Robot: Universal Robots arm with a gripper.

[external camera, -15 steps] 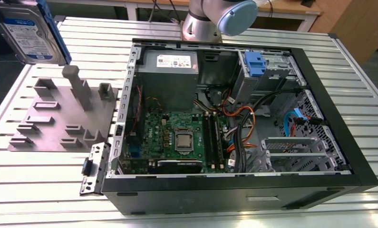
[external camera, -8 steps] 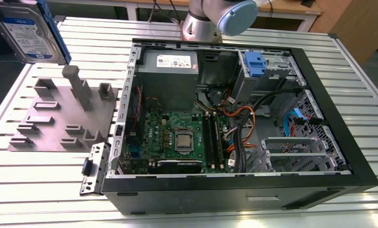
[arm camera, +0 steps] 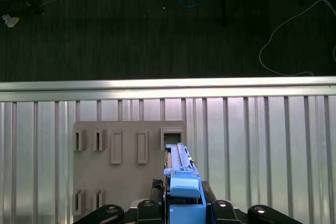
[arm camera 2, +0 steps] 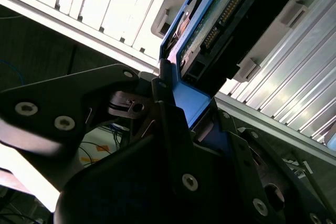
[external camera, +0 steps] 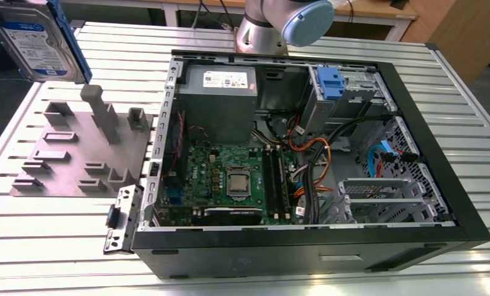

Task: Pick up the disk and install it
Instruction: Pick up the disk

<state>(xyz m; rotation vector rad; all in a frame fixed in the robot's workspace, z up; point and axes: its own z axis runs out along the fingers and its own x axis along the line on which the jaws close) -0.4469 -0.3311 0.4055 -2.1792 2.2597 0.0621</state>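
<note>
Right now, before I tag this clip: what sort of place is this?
Probably a robotics lab bench for computer assembly: a slatted aluminium table carries an open desktop PC case and a grey fixture plate, while the gripper holds the disk.

The silver arm (external camera: 257, 31) with a pale-blue joint cap rises at the exterior view's top centre. In both wrist views the black gripper (arm camera 2: 191, 111) (arm camera: 186, 211) has its fingers (arm camera 2: 173, 129) clamped on the blue-framed silver-grey disk (arm camera 2: 210, 30) (arm camera: 184, 182).

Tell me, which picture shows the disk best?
The exterior view: the disk shows its flat labelled face there. The second wrist view shows its connector end; the first wrist view, its thin blue edge.
</note>
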